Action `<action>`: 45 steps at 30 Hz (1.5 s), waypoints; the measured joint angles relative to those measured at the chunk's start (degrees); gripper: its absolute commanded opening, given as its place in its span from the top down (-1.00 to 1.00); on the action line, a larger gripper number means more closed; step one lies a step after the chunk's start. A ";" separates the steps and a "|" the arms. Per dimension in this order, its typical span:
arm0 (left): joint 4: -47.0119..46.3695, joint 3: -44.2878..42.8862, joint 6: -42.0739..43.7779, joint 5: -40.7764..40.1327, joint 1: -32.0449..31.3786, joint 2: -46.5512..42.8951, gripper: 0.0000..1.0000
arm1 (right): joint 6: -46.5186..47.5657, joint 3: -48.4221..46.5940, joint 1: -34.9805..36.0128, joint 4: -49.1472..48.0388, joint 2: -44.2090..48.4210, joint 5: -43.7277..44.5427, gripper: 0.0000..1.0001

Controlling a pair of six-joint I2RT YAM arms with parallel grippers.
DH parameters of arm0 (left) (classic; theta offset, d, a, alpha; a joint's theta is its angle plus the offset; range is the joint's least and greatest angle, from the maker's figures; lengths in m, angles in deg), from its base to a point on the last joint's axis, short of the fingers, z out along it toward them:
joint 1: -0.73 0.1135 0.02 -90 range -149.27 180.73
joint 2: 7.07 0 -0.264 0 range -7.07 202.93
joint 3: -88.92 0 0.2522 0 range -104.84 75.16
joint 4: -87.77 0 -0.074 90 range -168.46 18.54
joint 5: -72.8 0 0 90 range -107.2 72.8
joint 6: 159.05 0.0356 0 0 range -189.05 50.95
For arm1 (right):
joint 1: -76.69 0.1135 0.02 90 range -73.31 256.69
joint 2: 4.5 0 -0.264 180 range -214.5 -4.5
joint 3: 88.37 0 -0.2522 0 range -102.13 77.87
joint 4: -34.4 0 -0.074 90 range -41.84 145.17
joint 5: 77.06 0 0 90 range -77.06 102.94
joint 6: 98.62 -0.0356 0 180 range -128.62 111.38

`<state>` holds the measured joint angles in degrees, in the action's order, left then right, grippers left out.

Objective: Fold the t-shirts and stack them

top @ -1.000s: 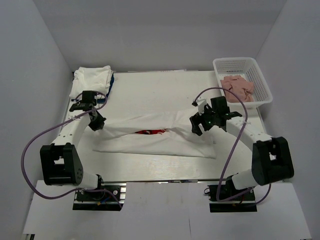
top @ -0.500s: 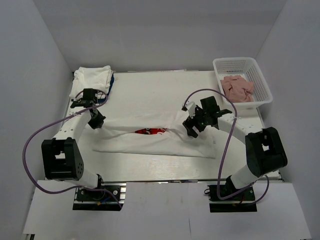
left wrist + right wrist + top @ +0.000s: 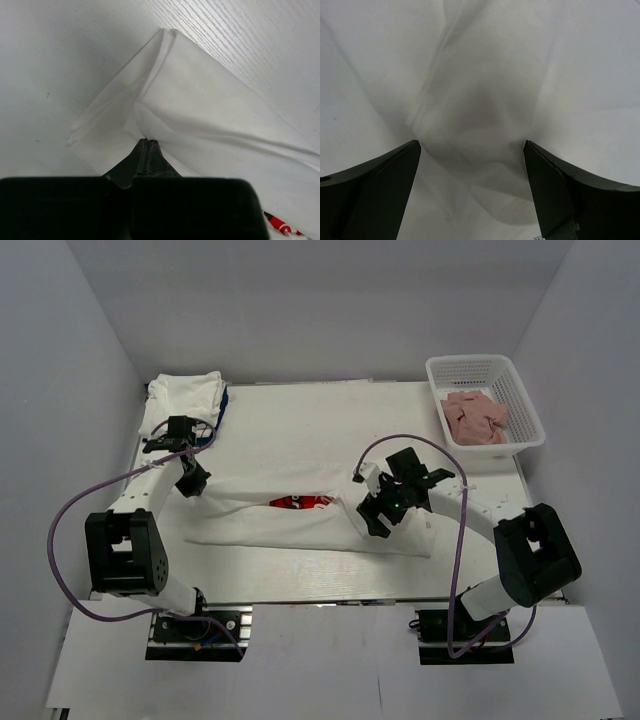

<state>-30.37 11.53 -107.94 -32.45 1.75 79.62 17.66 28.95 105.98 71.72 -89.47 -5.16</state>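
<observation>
A white t-shirt (image 3: 300, 525) with a red print (image 3: 300, 504) lies half folded across the middle of the table. My left gripper (image 3: 192, 483) is shut on its left edge; in the left wrist view the jaws pinch a fold of the white cloth (image 3: 200, 105) at my left gripper's tips (image 3: 145, 142). My right gripper (image 3: 378, 512) hangs open over the shirt's right part; in the right wrist view my right gripper (image 3: 470, 145) has wide-spread fingers (image 3: 385, 172) with crumpled cloth (image 3: 480, 85) between and beneath them, nothing gripped. A folded white bundle (image 3: 182, 400) sits at the far left corner.
A white basket (image 3: 520, 390) holding pink cloths (image 3: 475, 418) stands at the far right corner. Grey walls close in the table on three sides. Purple cables loop from both arms.
My right gripper has moved left and toward the near edge, over the shirt. My left gripper has hardly moved.
</observation>
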 measured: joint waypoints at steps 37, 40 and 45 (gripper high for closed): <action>-1.57 -10.12 2.75 0.24 0.00 6.45 1.00 | -9.88 -2.54 4.92 -14.29 1.27 33.18 1.00; -2.25 -16.06 3.30 0.74 0.00 10.54 1.00 | -8.35 -4.44 4.79 -14.34 1.05 35.71 1.00; -4.74 -25.00 4.35 1.36 0.00 17.03 1.00 | -5.86 -10.51 3.78 -16.68 -1.70 38.51 1.00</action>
<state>-35.11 -13.48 -103.59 -31.09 1.75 96.65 11.80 18.43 109.77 55.04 -91.18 33.35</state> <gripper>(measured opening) 0.009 0.026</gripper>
